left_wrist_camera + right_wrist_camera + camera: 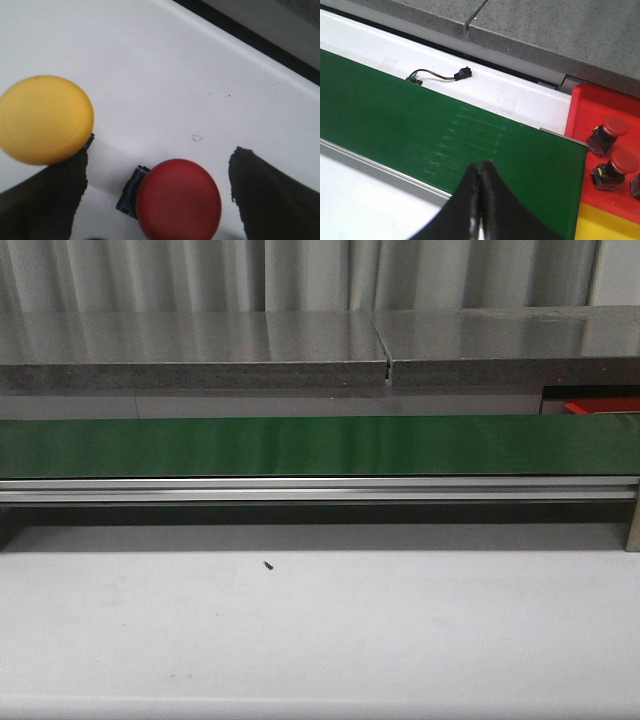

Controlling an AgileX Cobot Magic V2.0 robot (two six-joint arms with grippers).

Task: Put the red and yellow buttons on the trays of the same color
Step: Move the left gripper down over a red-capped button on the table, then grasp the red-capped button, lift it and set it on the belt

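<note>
Left wrist view: my left end effector (157, 200) hangs spread over the white tabletop (165, 75), its dark fingers (272, 195) on either side of a round red push button (179, 199) with a blue-black base. A round yellow push button (45, 119) stands just beside one finger, apart from the red one.

My right end effector (480, 200) has its black fingers pressed together, holding nothing, above the glossy green conveyor belt (420, 130). Past the belt's end lies a red plastic tray (600, 107) with two red buttons (612, 167) on it, and a yellow tray (605, 225) adjoins it. A small black connector on a wire (442, 76) lies beyond the belt.

In the front view, a grey stone-like ledge (300, 345) runs behind the belt, with pale curtains (300, 270) farthest back. I can read no writing anywhere.
</note>
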